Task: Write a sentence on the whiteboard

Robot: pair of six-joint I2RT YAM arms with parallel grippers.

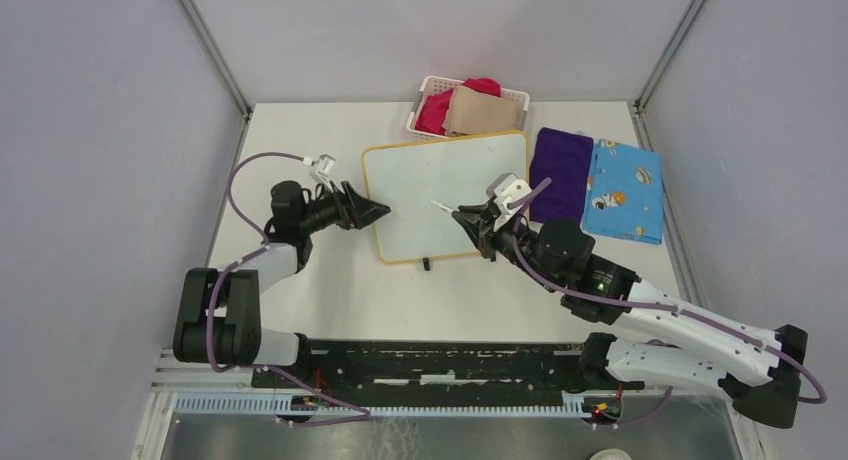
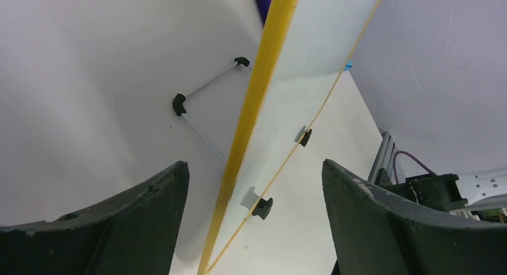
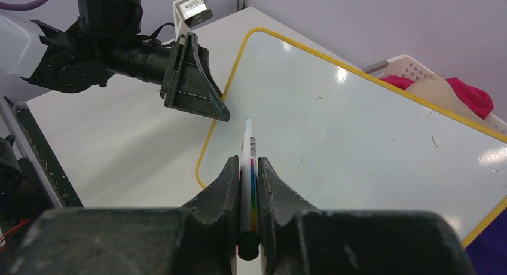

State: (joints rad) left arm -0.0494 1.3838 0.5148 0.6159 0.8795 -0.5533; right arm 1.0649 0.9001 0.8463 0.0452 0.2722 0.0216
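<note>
The whiteboard [image 1: 440, 190] stands propped at a slant mid-table, with a yellow-orange frame and a black foot at its near edge. No green sentence shows on it; its face is blank in the top and right wrist [image 3: 359, 125] views. My right gripper [image 1: 475, 223] [image 3: 246, 161] is shut on a white marker [image 3: 248, 146], whose tip [image 1: 440, 206] points out over the board's middle. My left gripper [image 1: 378, 212] [image 2: 254, 164] is open at the board's left edge, and the yellow frame [image 2: 263, 89] runs between its fingers. It also shows in the right wrist view [image 3: 197, 89].
A white slotted basket [image 1: 467, 105] with red and tan cloths touches the board's far edge. A purple cloth [image 1: 560, 170] and a blue patterned cloth [image 1: 625, 190] lie to the right of the board. Grey walls enclose the table.
</note>
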